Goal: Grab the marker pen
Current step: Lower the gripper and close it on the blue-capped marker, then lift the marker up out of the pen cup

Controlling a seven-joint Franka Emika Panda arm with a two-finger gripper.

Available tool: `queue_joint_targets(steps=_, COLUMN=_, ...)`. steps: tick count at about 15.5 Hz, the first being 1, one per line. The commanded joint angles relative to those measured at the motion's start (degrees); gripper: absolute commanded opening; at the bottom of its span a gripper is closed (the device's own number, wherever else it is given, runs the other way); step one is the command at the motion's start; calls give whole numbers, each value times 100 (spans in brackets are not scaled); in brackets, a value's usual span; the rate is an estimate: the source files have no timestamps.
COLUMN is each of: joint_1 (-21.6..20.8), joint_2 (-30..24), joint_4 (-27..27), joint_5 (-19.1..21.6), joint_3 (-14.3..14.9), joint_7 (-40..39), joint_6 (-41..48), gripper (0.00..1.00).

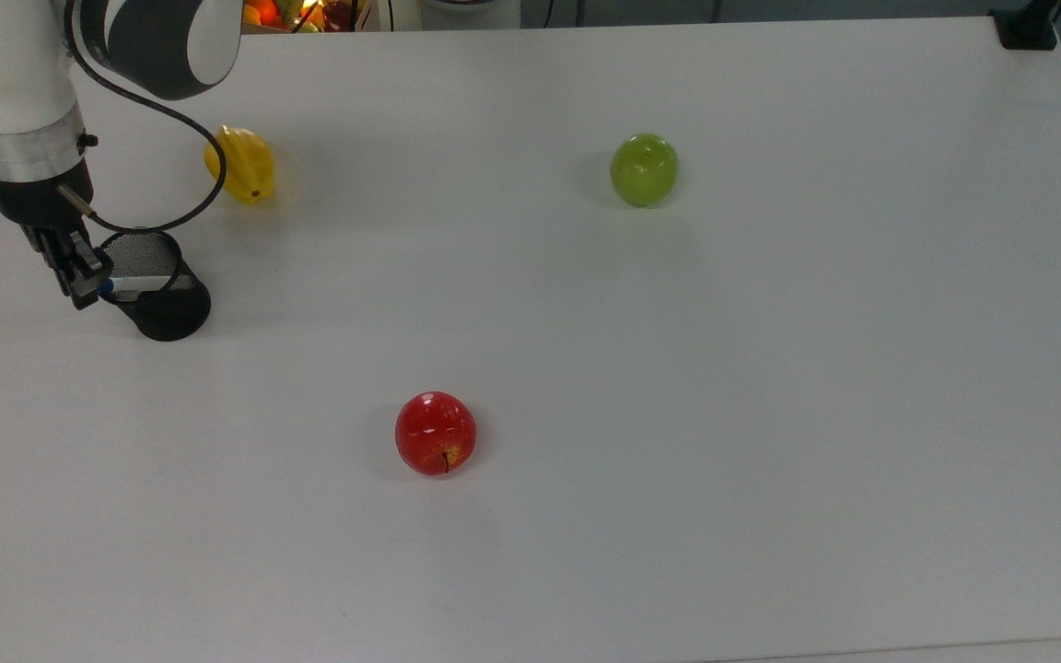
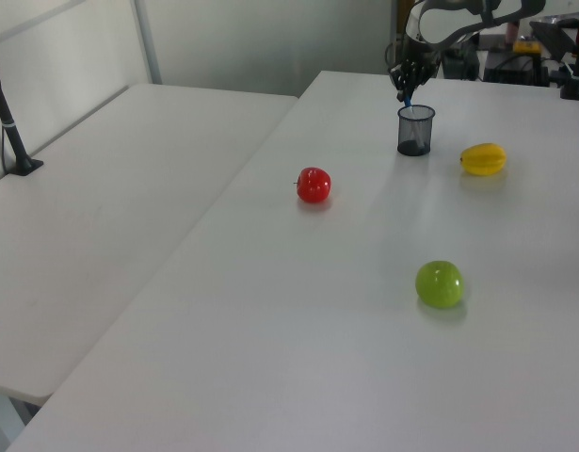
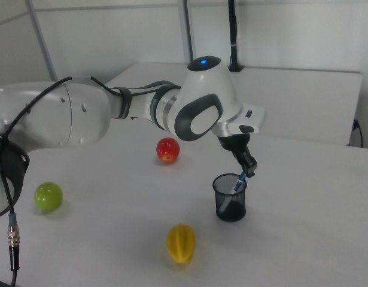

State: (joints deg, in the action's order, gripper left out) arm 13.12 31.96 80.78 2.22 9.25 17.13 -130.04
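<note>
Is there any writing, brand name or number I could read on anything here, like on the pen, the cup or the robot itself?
No text can be read in these pictures.
Marker pen: standing in the black mesh cup with the gripper at its blue top end; any label on it is too small to read.
Robot arm: a small blue light on top, no lettering visible.
Red apple, green apple, yellow fruit, white table: no writing.
</note>
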Motion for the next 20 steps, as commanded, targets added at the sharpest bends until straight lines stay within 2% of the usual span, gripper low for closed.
queue_joint_targets(steps=1, joint_1=-47, joint_2=-268, joint_4=52, joint_5=50, joint_3=33, joint_7=-210, joint_6=259, gripper=4)
queue_joint_targets(steps=9, joint_1=-11, joint_2=-1050, joint_4=113, joint_5=559, joint_3=113, joint_7=-210, joint_6=251, gripper=5)
queue_joint_targets(steps=13, joint_1=-116, joint_2=-1744, joint_4=771, joint_5=648, joint_3=78, joint_7=-219, joint_6=268, gripper=6)
queue_joint_targets(steps=20, joint_1=-1126, joint_2=-2711, joint_4=1808, joint_5=621, joint_3=104, joint_7=-720, joint_6=1296, gripper=7)
